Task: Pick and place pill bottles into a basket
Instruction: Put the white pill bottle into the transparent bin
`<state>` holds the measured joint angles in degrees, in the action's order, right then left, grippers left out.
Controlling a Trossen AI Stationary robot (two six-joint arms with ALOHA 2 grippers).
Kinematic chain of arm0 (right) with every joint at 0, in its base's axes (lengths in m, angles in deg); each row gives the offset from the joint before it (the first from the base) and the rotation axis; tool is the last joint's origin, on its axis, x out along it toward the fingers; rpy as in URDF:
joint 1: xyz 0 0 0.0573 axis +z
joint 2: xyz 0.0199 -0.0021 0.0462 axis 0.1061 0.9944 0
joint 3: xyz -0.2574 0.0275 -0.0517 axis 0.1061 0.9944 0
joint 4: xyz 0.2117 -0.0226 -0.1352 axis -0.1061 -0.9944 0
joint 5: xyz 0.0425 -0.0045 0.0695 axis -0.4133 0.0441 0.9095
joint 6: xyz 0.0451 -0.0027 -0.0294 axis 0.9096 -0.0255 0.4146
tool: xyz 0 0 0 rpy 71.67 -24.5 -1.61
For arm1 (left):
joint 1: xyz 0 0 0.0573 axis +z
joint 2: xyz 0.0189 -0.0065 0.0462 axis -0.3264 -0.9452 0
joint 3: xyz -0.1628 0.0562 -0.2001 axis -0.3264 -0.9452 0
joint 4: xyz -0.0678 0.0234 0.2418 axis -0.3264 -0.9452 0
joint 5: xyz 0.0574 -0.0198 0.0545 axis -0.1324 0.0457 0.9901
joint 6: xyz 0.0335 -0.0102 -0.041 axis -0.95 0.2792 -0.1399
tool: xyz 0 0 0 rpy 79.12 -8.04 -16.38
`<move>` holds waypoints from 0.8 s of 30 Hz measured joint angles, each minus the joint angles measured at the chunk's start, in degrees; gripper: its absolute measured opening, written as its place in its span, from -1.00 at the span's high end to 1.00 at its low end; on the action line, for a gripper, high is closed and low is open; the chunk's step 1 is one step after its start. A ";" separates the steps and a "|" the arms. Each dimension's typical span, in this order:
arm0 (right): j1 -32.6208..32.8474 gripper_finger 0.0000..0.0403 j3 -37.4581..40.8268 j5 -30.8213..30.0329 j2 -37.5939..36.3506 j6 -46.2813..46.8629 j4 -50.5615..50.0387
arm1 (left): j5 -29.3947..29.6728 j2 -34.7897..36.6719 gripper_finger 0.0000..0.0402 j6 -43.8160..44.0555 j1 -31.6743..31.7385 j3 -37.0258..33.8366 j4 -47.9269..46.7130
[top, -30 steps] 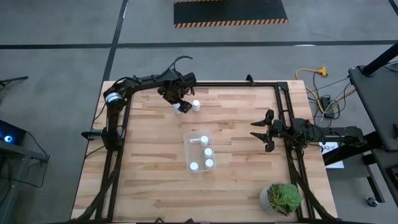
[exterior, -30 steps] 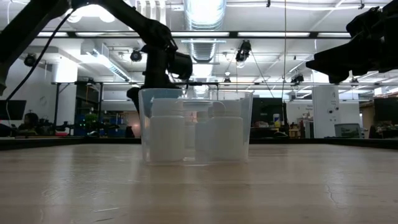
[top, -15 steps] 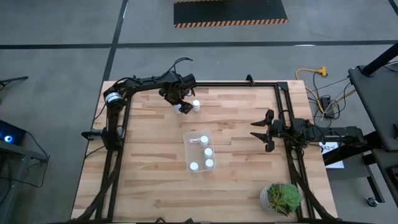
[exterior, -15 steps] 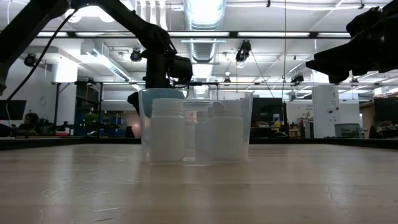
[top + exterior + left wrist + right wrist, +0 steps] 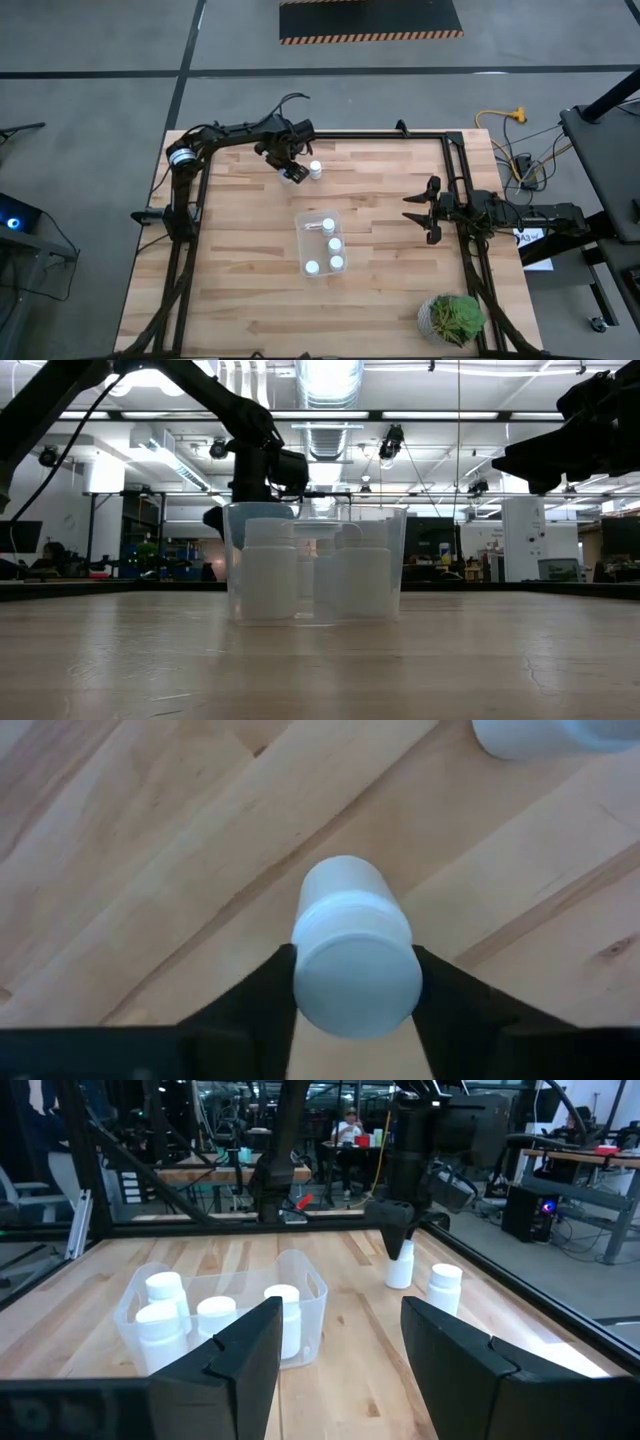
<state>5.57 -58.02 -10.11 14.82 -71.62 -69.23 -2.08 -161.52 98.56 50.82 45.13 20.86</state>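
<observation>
- Four small white cylindrical pill bottles with white caps already inside the clear plastic rectangular basket (image 5: 321,243) near the middle of the pale wooden plank counter (image 5: 240,290); all standing.
- Two bottles left outside, near the counter's far edge on the left arm's side, just beside each other.
- Left claw (image 5: 290,172) down over one of them, the gripped white bottle (image 5: 352,958); in the left wrist view, dark fingers (image 5: 262,1001) pressed against both sides of the cap, closed on it.
- Cannot tell from these views whether that bottle rests on the wood or is off it.
- Second loose white bottle (image 5: 315,169) upright just beside the claw, untouched; also seen in the right wrist view (image 5: 444,1289).
- Right claw (image 5: 415,211) waiting near the counter's right edge, level with the basket and well apart from it, fingers half open, nothing held.
- Green potted plant (image 5: 453,319) at the near right corner, clear of the work.
- Judged progress: about two thirds done, fifth bottle in hand, sixth to follow.
- Next need, likely: carry to the basket and release over a free gap, avoiding the caps already packed there.
</observation>
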 joint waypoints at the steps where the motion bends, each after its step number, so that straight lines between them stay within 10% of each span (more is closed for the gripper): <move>1: 0.00 0.04 0.00 -0.01 0.00 0.00 0.00 | -0.16 0.03 0.29 0.01 -0.02 0.02 -0.36; 24: 0.00 0.04 0.00 0.01 0.07 0.00 0.02 | -1.15 15.69 0.30 9.31 -14.77 1.34 -11.84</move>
<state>5.57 -58.02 -10.10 14.89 -71.62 -69.21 -3.22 -145.83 107.87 36.05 46.47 9.02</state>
